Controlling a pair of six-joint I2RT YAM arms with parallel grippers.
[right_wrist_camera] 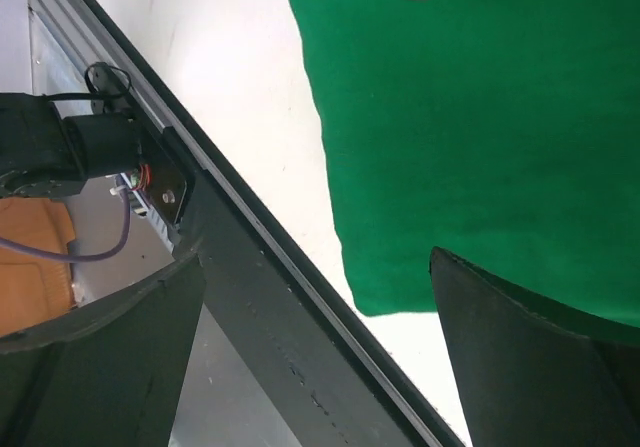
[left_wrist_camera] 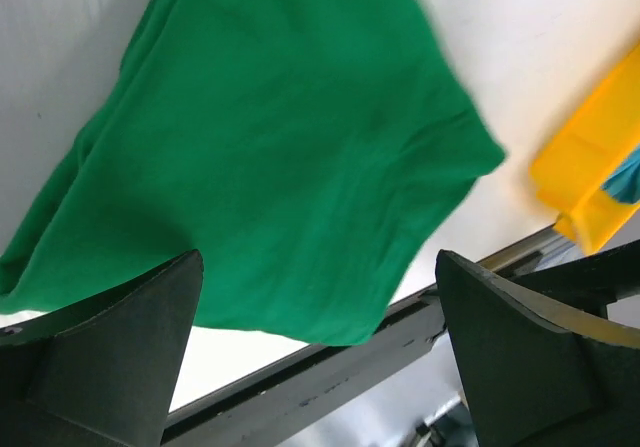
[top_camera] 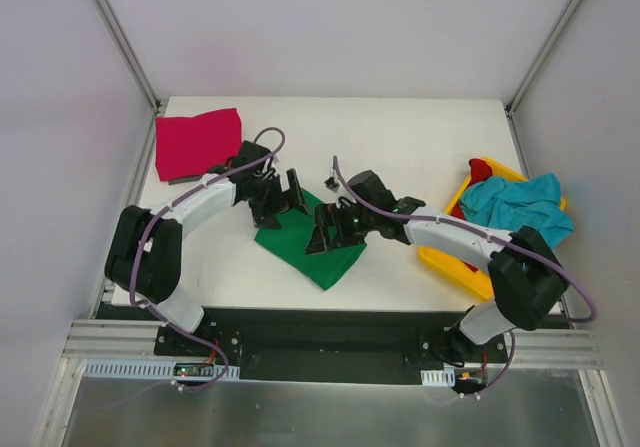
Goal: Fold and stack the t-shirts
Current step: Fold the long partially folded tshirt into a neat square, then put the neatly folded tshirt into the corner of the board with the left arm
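so biggest thing first, the white table (top_camera: 420,147), and the green t-shirt (top_camera: 318,252) sits about mid-table toward the near edge, so i'll place everything else off that. it looks folded down to a flat four-sided pad, turned diagonal so one corner points at the near rail. its far part is under the arms, so i can't call the long axis for sure. my guess is it runs from the far left down to the near right. well off to the right of the green one is the yellow bin (top_camera: 450,262), with the teal-blue tee (top_camera: 520,207) heaped loose over it and a bit of the red tee (top_camera: 482,170) poking out at the bin's far end. far-left of the green one, well apart, the magenta-pink tee (top_camera: 197,142) lies folded flat. now your grippers: the left gripper (top_camera: 282,197) is over the green tee's far-left edge and the right gripper (top_camera: 335,229) is over its middle. both have fingers spread wide with nothing between them. from both wrist cams the cloth stretches away from the fingertips and the near rail. if stacking on the pink one is next, your left arm is the closer one. i'd grab along that far-left edge so the fold doesn't flop open.
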